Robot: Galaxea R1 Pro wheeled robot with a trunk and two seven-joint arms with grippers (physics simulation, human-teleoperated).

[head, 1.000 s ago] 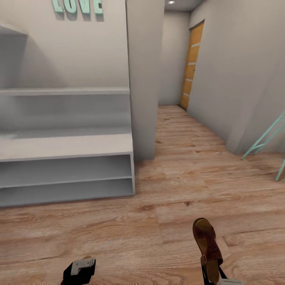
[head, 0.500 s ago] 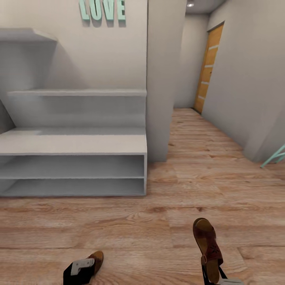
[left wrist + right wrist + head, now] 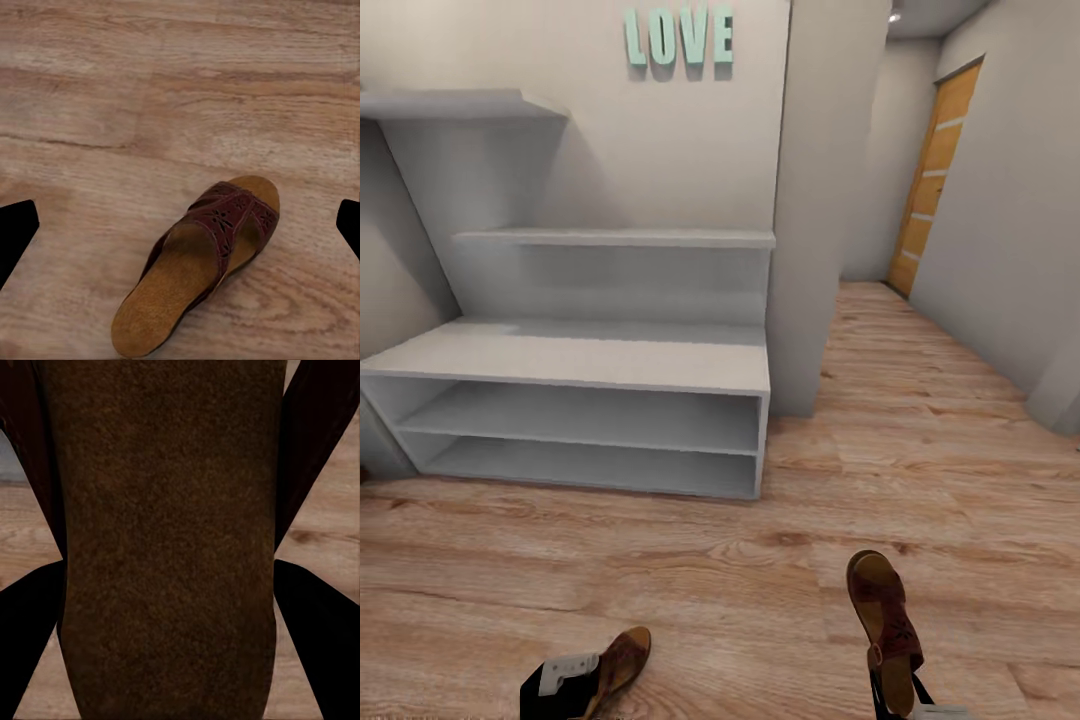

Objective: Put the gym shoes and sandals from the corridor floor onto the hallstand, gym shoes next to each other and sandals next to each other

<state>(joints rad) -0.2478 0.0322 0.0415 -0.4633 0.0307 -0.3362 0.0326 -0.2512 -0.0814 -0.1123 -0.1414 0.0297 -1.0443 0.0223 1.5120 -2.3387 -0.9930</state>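
Right gripper [image 3: 900, 705] pinching one sandal [image 3: 884, 625], left gripper [image 3: 180, 225] spread above the other sandal [image 3: 199, 262] on the floor [image 3: 760, 570]; rack [image 3: 575, 355] ahead bare, so nothing placed, sneakers unseen.

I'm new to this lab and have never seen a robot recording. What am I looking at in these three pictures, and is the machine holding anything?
It is a simulated wheeled robot with two arms. The large picture comes from its head camera, looking down a corridor at a pale hallstand on the wood floor. The other two come from cameras near each gripper. The right gripper grips a brown sandal; its wrist camera sees that sandal's sole close up between the dark fingers. The left gripper holds nothing: its fingers are spread wide above a second sandal lying on the floor. The hallstand's shelves carry no shoes yet.
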